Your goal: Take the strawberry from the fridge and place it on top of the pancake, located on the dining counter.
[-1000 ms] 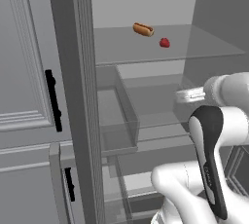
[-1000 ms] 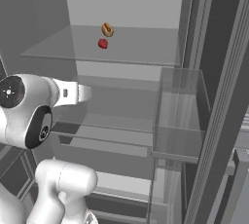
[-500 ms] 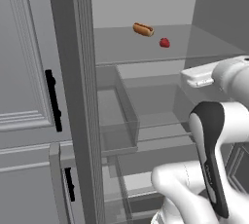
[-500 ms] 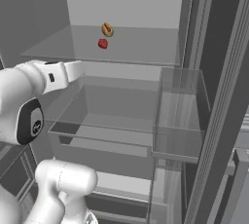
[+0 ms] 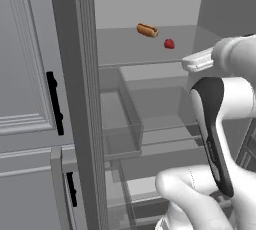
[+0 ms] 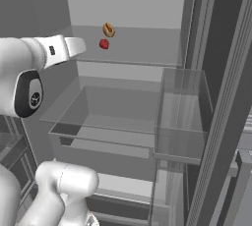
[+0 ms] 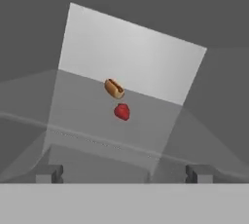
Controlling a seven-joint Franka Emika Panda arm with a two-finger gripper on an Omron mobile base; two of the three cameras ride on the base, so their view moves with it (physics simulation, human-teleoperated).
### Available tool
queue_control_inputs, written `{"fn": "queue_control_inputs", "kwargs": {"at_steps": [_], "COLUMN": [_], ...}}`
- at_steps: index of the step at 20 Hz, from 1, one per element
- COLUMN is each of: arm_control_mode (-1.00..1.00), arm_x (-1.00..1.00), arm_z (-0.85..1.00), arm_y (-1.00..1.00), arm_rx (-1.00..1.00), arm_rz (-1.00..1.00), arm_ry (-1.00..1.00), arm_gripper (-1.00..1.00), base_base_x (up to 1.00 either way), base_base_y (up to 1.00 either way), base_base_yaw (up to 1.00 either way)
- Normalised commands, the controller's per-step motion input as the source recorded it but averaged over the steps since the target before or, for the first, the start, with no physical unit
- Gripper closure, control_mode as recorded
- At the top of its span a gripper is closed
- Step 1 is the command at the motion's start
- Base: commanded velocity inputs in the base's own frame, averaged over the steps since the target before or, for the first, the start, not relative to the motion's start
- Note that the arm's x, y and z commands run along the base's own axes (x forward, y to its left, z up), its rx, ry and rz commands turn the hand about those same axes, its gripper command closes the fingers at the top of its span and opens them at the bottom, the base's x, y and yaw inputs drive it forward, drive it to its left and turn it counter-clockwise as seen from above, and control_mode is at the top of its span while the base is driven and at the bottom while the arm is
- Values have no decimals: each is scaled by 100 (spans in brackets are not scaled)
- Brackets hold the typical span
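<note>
the fridge is open. the strawberry sits on a shelf beside a hot dog. the gripper is open, holding nothing, well apart. grabbing and carrying are left.

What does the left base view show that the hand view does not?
Left base view alone: the panelled cabinet door with black handles left of the fridge, the lower glass shelves and the robot's arm. Hand view alone: the open gripper, its two dark fingertips spread wide below the shelf. Both: the strawberry lying beside the hot dog, apart from it, on the upper glass shelf of the fridge.
</note>
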Motion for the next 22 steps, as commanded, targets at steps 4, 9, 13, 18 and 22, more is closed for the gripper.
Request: {"fn": "queue_control_inputs", "kwargs": {"at_steps": [4,9,13,18,22], "arm_control_mode": [-100,-100,-100,-100,-100], "arm_x": [56,51,42,48,94], "arm_z": [-20,-38,-22,0,-2], "arm_y": [0,3,0,-5,-14], "arm_rx": [12,19,21,0,2], "arm_rz": [0,-3,-13,-24,-7], "arm_ry": [27,22,0,1,11], "arm_gripper": [-100,-100,-100,-100,-100], "base_base_x": [0,0,0,0,0], "base_base_y": [0,0,0,0,0], "base_base_yaw": [0,0,0,0,0]}}
